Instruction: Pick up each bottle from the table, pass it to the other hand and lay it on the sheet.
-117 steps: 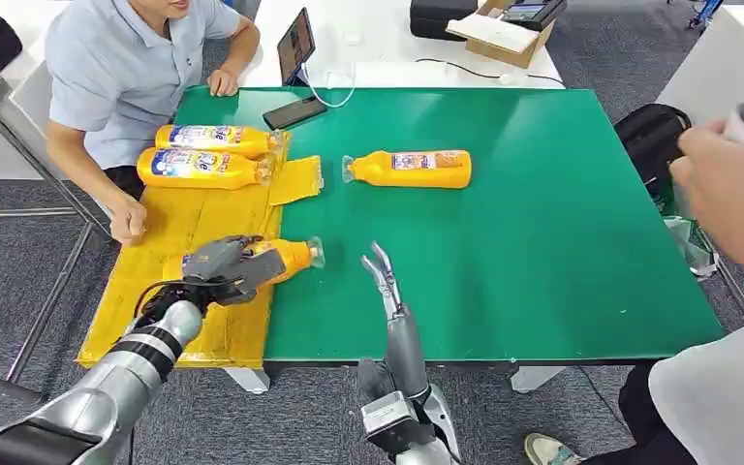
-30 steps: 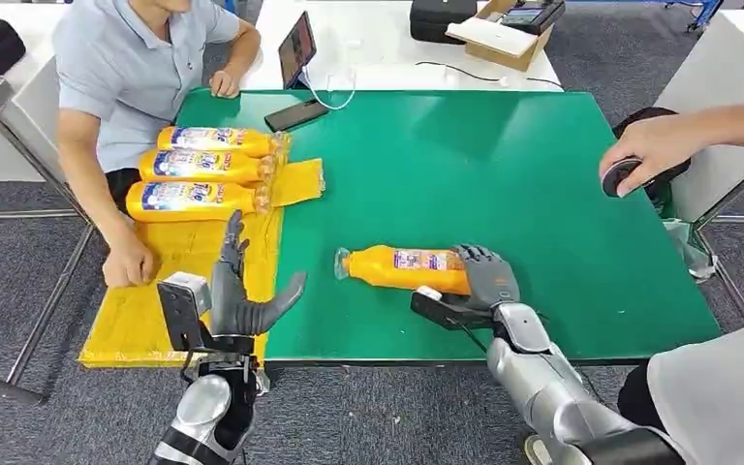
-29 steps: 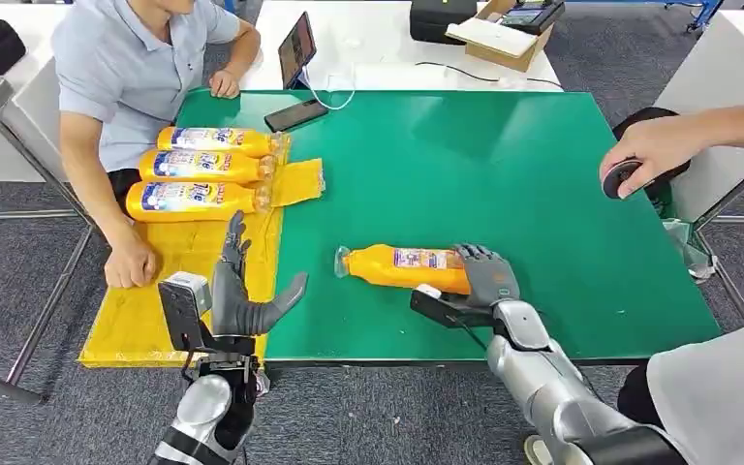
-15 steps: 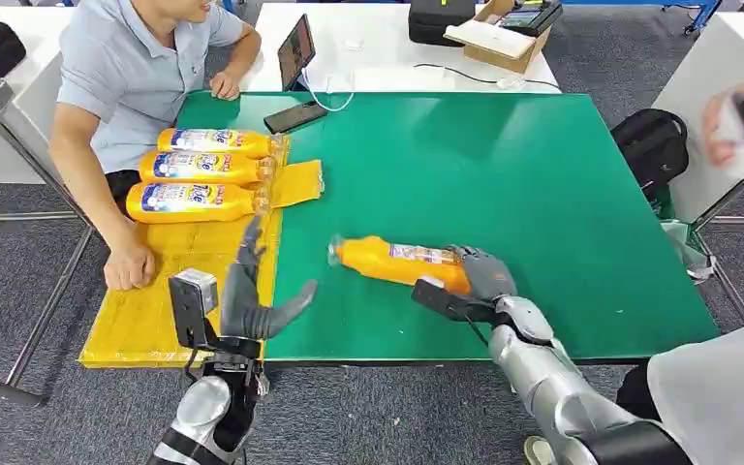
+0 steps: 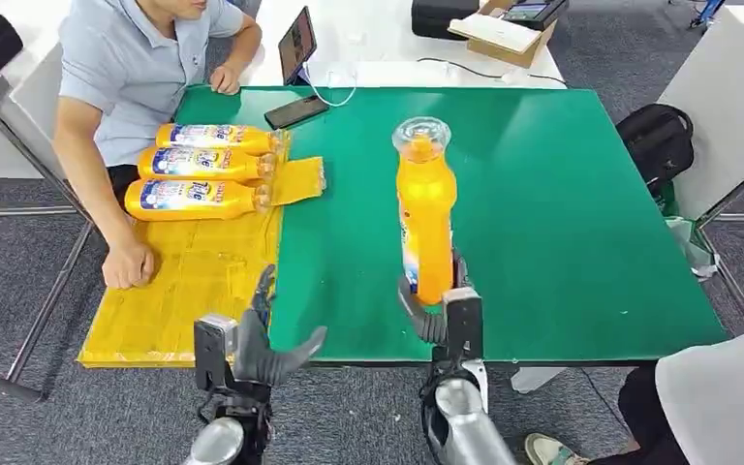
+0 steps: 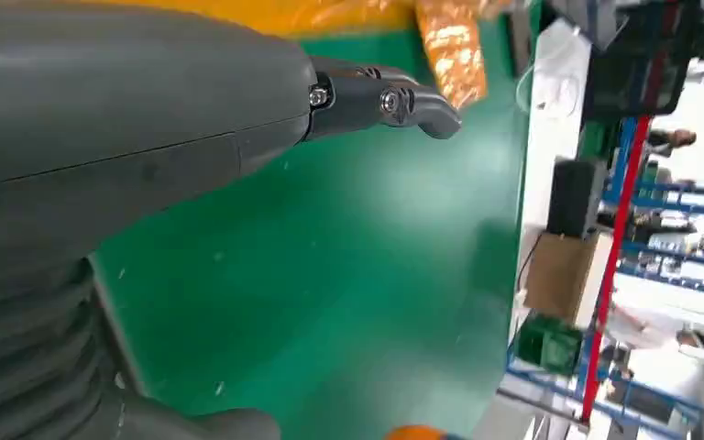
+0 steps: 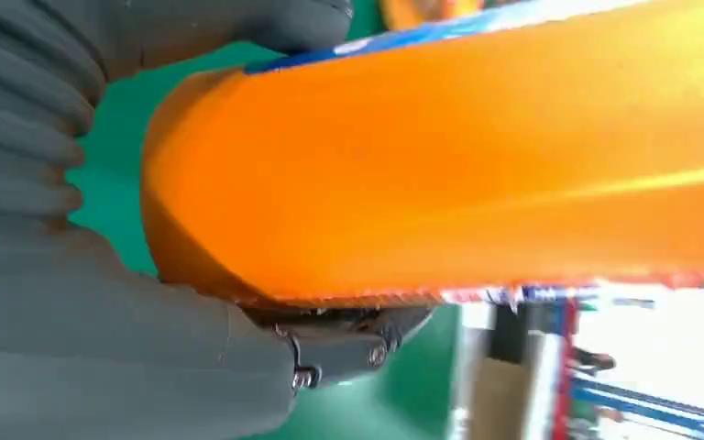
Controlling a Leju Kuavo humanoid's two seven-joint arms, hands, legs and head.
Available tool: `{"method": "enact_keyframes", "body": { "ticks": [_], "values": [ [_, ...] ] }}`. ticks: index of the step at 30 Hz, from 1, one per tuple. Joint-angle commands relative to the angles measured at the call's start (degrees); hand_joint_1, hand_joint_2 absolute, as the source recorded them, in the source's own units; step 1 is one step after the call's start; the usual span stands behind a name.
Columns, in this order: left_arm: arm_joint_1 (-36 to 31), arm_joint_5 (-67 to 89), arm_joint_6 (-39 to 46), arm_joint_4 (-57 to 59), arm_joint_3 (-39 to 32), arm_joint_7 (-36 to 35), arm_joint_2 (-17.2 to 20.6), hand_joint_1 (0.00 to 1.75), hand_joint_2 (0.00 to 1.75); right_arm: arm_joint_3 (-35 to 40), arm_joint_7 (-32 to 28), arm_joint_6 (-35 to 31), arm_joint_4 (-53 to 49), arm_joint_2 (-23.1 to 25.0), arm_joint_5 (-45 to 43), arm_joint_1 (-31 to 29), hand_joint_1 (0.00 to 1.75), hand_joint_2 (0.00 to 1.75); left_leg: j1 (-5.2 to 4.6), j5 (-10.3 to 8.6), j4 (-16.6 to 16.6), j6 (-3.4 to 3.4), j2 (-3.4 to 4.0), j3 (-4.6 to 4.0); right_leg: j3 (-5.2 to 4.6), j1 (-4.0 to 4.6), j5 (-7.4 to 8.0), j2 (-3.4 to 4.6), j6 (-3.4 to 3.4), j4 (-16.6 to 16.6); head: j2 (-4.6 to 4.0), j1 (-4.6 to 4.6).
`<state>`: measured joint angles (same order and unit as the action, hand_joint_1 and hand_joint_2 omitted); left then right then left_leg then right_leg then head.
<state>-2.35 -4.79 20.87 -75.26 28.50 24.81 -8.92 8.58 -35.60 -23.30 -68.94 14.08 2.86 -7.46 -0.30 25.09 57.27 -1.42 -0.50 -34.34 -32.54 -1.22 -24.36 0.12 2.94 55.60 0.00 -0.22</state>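
Observation:
My right hand (image 5: 443,312) grips the base of an orange bottle (image 5: 424,213) and holds it upright above the green table (image 5: 562,223), clear cap toward the camera. The right wrist view shows the same orange bottle (image 7: 458,165) with dark fingers (image 7: 330,344) wrapped under it. My left hand (image 5: 263,344) hovers at the table's near edge beside the yellow sheet (image 5: 189,281), fingers spread and holding nothing. Three orange bottles (image 5: 199,167) lie side by side at the far end of the sheet. In the left wrist view a finger (image 6: 385,99) stretches over the green surface.
A person in a light blue shirt (image 5: 126,68) sits at the left, one fist (image 5: 128,263) resting on the sheet. A phone (image 5: 294,112) and a tablet (image 5: 296,44) stand at the table's far edge. Another person's white clothing (image 5: 722,397) is at lower right.
My right hand has lifted the bottle off the table and swung it from lying flat to upright, moving left. My left hand has shifted up and back toward me, still empty.

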Motion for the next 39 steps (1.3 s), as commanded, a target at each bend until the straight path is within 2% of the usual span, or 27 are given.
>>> {"method": "enact_keyframes", "body": {
  "ticks": [1,5,9,21,25,28,29,30,31,37,38,39],
  "values": [
    [-1.84,-0.46,-5.66,-0.15,5.69,3.05,3.20,0.00,1.75,9.78,1.71,3.12,-3.72,-2.97,2.51,0.40,1.75,1.75,0.04,0.02,-0.01,0.08,-0.01,0.08,0.09,0.05,-0.02,-0.03,-0.10,-0.02,0.00,0.00],
    [-0.99,-2.88,-10.70,-5.34,5.98,0.10,3.66,0.00,1.75,14.49,0.71,2.97,4.44,-3.19,7.37,-1.88,1.75,1.75,0.09,0.07,0.01,0.10,0.18,0.12,0.10,0.11,0.00,0.13,-0.13,-0.02,0.00,0.00],
    [-0.64,-4.96,-13.10,-8.30,6.20,1.29,3.79,0.00,1.75,19.35,1.01,4.30,10.35,-3.55,12.52,-3.27,1.75,1.75,0.13,0.08,-0.04,0.11,0.15,0.21,0.20,0.15,-0.01,0.10,-0.14,-0.07,0.00,-0.02],
    [0.34,-8.66,-14.39,-12.15,4.55,1.12,4.12,0.00,1.75,21.28,-0.11,2.60,16.84,-2.69,14.66,-3.69,1.75,1.75,0.10,0.06,-0.03,0.10,0.08,0.14,0.15,0.11,-0.02,0.07,-0.13,-0.04,0.00,-0.02],
    [-0.59,-8.37,-13.90,-9.96,4.65,-2.19,4.10,0.00,1.75,22.17,-0.04,0.03,17.09,-2.95,17.55,-3.94,1.75,1.75,0.12,0.06,-0.03,0.12,-0.02,0.17,0.21,0.13,-0.05,-0.06,-0.15,-0.06,0.00,-0.02],
    [-1.98,-11.58,-14.77,-5.32,4.34,-8.23,3.35,0.00,1.75,23.39,0.33,0.17,16.49,-2.90,18.49,-3.68,1.75,1.75,0.09,0.01,-0.05,0.08,-0.03,0.10,0.12,0.10,-0.01,-0.04,-0.10,-0.06,0.00,0.00],
    [-2.33,-12.45,-15.21,-3.90,4.24,-8.92,3.13,0.09,1.75,23.79,0.47,-0.17,16.27,-2.97,18.95,-3.54,1.75,1.75,0.14,0.06,-0.03,0.11,0.00,0.20,0.24,0.15,-0.04,-0.04,-0.15,-0.08,0.00,-0.02],
    [-2.73,-12.76,-15.09,-2.63,4.20,-9.86,3.07,1.52,1.75,24.36,0.49,-0.75,16.03,-3.05,19.68,-3.46,1.75,1.75,0.09,0.02,-0.07,0.09,-0.03,0.16,0.18,0.10,-0.03,-0.07,-0.11,-0.07,0.00,-0.02],
    [-2.88,-13.14,-15.08,-1.94,4.04,-10.20,2.98,1.75,1.75,24.79,0.48,-1.01,15.87,-3.12,20.12,-3.41,1.75,1.75,0.11,0.05,-0.06,0.10,-0.04,0.22,0.24,0.11,-0.05,-0.08,-0.14,-0.08,0.00,0.00],
    [-3.30,-15.61,-16.03,-0.49,3.19,-10.93,2.64,1.75,1.75,26.60,0.63,-1.75,14.70,-3.19,21.12,-3.52,1.71,1.75,0.09,0.04,-0.04,0.08,0.01,0.12,0.14,0.09,-0.03,-0.01,-0.11,-0.04,0.00,0.00],
    [-3.36,-15.81,-15.93,-0.51,2.98,-10.94,2.54,1.75,1.75,26.75,0.63,-1.75,14.64,-3.10,21.18,-3.58,1.10,1.75,0.13,0.09,-0.02,0.12,0.07,0.20,0.21,0.14,-0.05,0.03,-0.17,-0.04,0.00,-0.02],
    [-3.38,-16.51,-15.80,-0.40,2.56,-11.13,2.32,1.75,1.75,26.83,0.58,-1.51,14.53,-2.99,20.75,-3.55,0.00,1.75,0.09,0.06,-0.03,0.10,0.03,0.14,0.14,0.09,-0.04,0.00,-0.13,-0.02,0.00,-0.02]
  ]
}}
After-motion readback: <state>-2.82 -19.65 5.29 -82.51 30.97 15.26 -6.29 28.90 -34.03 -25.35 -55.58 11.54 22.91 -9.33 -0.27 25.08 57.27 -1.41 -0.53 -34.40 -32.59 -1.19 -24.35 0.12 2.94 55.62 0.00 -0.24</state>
